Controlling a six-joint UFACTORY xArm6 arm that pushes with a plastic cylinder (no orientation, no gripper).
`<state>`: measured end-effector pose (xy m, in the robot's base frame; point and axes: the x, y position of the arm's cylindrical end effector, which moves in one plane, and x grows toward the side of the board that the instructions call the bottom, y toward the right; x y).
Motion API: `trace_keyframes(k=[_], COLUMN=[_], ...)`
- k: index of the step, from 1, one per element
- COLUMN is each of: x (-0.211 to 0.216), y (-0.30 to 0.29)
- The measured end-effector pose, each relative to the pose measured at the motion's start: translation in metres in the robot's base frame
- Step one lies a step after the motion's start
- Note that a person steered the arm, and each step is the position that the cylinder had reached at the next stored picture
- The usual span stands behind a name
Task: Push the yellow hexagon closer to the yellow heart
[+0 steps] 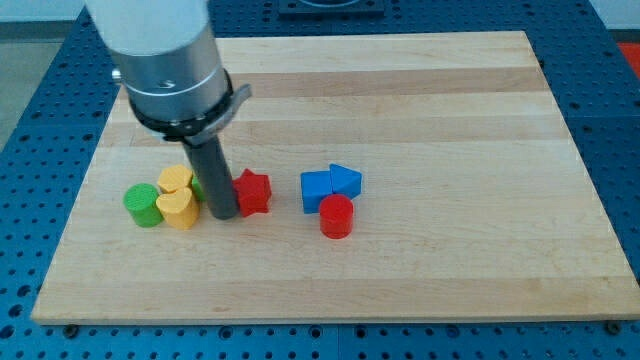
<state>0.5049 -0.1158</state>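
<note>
The wooden desk [420, 100] fills most of the view, resting on a blue perforated surface [30, 120] that shows along the edges. The arm's grey cylindrical body [165, 60] enters from the view's top left, its upper part cut off by the frame. From it a dark rod descends, and the tip [224, 214] meets the desk between the yellow blocks and the red star [253, 191], close beside both; whether it touches either cannot be told. There is no hand on this arm, only the rod, so nothing is grasped.

The rod hides part of a green block [199, 186] behind it, whose shape cannot be made out. The yellow hexagon [176, 180] sits touching the yellow heart [180, 209], just toward the view's top of it. A green cylinder [142, 204] stands just left of the heart. Well to the right, a blue cube [316, 190], a blue triangle [346, 180] and a red cylinder [336, 215] cluster together.
</note>
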Motion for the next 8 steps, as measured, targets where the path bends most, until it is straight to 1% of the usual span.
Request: trace_keyframes(k=[2, 3, 5, 7, 8], x=[-0.013, -0.021, -0.039, -0.05, -0.069], y=[0.053, 0.065, 0.064, 0.024, 0.016])
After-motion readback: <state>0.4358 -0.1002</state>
